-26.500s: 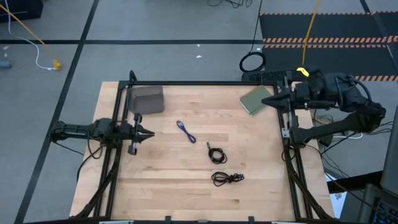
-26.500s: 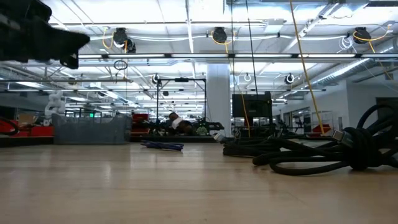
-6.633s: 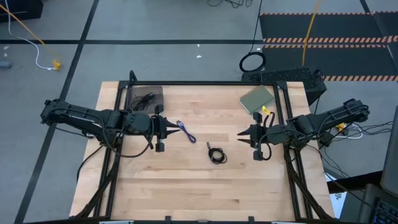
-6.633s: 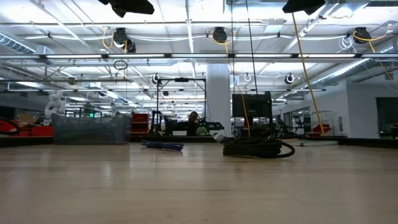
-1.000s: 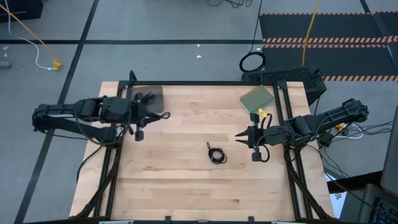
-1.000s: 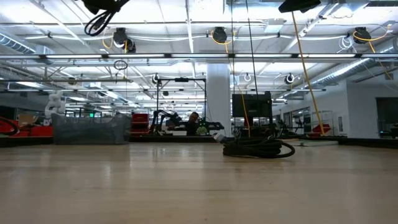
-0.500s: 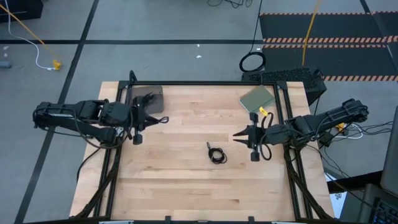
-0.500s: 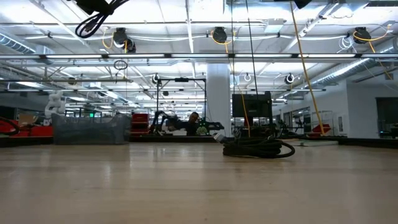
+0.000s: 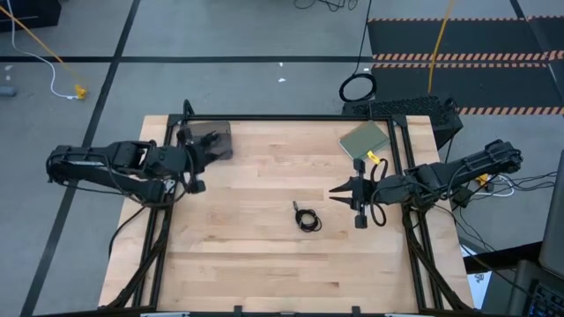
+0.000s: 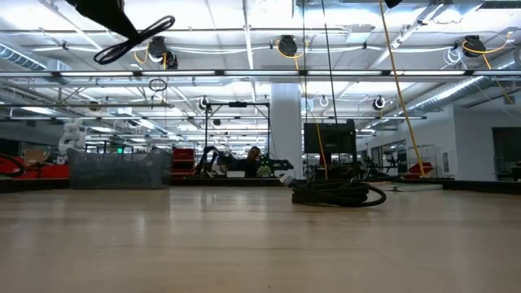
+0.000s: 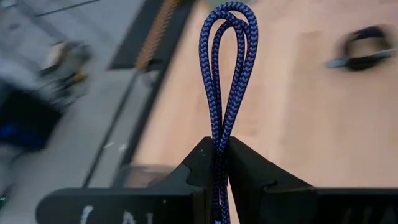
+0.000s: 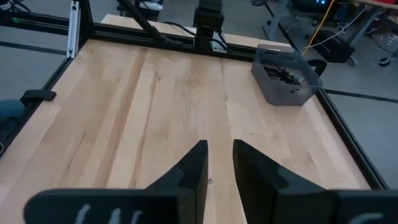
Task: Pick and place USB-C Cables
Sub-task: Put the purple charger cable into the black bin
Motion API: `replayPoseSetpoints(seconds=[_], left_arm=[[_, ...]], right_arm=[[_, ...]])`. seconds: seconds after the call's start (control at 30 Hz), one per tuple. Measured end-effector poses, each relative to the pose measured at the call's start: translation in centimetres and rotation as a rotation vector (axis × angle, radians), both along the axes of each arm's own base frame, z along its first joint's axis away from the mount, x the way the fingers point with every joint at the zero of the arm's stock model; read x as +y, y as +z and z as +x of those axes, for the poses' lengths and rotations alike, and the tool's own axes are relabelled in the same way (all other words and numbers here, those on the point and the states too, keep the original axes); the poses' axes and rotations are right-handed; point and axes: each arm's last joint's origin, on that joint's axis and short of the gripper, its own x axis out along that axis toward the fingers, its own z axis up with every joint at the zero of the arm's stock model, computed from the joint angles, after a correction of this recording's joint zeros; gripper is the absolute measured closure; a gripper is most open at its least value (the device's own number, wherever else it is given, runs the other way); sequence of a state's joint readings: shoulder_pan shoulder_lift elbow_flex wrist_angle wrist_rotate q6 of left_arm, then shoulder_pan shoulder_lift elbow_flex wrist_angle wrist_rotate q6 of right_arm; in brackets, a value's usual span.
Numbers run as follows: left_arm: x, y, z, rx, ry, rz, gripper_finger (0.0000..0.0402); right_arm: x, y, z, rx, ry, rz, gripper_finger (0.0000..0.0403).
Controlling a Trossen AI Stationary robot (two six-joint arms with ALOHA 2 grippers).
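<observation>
Since half a second ago, the left claw (image 9: pixel 210 146) has swung from the open wood toward the far left corner of the surface (image 9: pixel 264 255) and now hangs over the grey bin (image 9: pixel 211 135) standing there. It is clenched on the blue-purple cable (image 11: pixel 225 74): the left wrist view shows the braided loop pinched between the two dark fingers (image 11: pixel 200 167) and standing out past their tips. In the low view the cable (image 10: pixel 134 41) hangs high above the wood, under the dark claw (image 10: pixel 102 12).

One black cable (image 9: pixel 307 218) lies coiled near the middle of the surface, well apart from both claws; it also shows in the low view (image 10: pixel 338 194) and, blurred, in the left wrist view (image 11: pixel 364 46). Another black cable (image 12: pixel 280 72) lies inside the bin (image 12: pixel 286 78), seen from the right wrist.

The right claw (image 9: pixel 336 190) is held above the wood near the right edge, pointing inward; its fingers (image 12: pixel 194 168) are parted with nothing between them. A green pad (image 9: pixel 364 139) lies at the far right corner. A black frame rail (image 9: pixel 291 117) borders the far edge. Bare wood runs along the near edge and between the coiled cable and the bin. No writing can be read on anything.
</observation>
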State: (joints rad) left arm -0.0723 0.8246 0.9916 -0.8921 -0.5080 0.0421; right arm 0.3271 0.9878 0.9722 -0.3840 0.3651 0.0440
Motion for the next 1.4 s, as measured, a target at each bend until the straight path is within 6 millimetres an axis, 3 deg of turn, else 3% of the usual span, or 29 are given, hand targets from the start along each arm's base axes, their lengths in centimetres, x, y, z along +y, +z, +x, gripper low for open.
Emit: replayPoseSetpoints(seconds=[0.27, 0.57, 0.93, 1.4], left_arm=[[2.6, -1.0, 0.1, 0.088, 0.216, 0.052, 0.0360], [7.0, -5.6, 0.7, 0.283, 0.434, -0.038, 0.0360], [11.9, -11.5, 2.2, 0.427, 0.494, -0.177, 0.0360], [14.6, -15.4, 2.9, 0.580, 0.558, -0.263, 0.0360]], right_arm=[[0.1, 0.3, 0.2, -0.036, 0.010, -0.008, 0.0337], [0.1, 0.5, 0.2, -0.053, 0.018, -0.020, 0.0337], [0.1, 0.5, 0.2, -0.051, 0.025, -0.036, 0.0337], [0.0, 0.2, 0.1, -0.024, 0.022, -0.030, 0.0337]])
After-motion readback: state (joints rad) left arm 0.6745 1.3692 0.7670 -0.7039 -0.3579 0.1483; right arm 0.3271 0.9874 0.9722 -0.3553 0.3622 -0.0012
